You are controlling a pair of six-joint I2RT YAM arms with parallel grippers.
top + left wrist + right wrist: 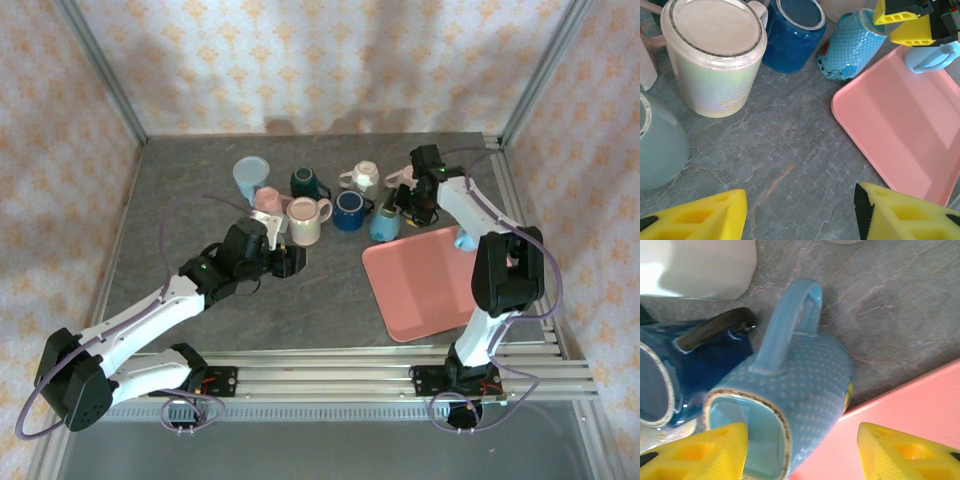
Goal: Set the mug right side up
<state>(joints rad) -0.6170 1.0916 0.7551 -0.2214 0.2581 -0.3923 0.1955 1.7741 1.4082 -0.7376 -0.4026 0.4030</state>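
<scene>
One dotted mug (805, 375), tilted, base toward right gripper (801, 430)

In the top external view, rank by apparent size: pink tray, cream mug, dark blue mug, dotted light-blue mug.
pink tray, clearly largest
cream mug
dark blue mug, close to the cream one
dotted light-blue mug looks smallest, but it is tilted, so unsure

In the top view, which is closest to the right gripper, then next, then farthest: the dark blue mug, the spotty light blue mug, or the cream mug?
1. Spotty light blue mug, right beside the right gripper.
2. Dark blue mug, just left of the spotty one.
3. Cream mug, farthest left.
</scene>
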